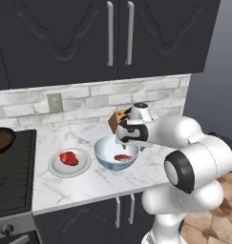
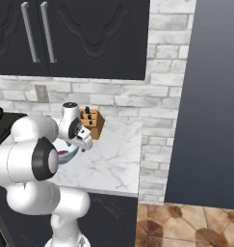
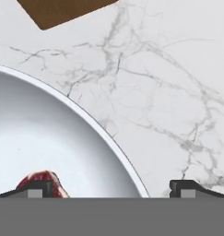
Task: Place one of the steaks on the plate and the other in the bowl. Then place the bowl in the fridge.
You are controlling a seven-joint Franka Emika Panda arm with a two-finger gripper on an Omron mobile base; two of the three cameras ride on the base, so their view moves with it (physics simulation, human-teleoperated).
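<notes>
Two steaks, both placed: one steak lies flat on the plate, the other steak sits on the floor of the bowl. Gripper hangs just above the bowl's rim on the side away from the plate, jaws spread wide with nothing between them. In the hand view the fingertips straddle the bowl's rim: one tip over the bowl's inside, right by the red edge of the steak there, the other tip over bare marble counter outside the bowl. Can't tell from any view whether the tips touch the rim or clear it. Plate and bowl stand side by side on the counter, close, with a thin gap; the plate is beyond the bowl from the hand, well apart from the gripper. Knife block stands against the brick wall behind the hand, near the wrist; its brown corner shows at the top of the hand view. In the right base view the bowl is mostly hidden by the arm, only its right part showing beside the arm, with the steak inside, with the knife block right beside the wrist. Stove with a dark pan sits past the plate, far from the hand. Tall grey fridge panel stands on the opposite side, past the end of the counter, well apart from gripper and bowl.
</notes>
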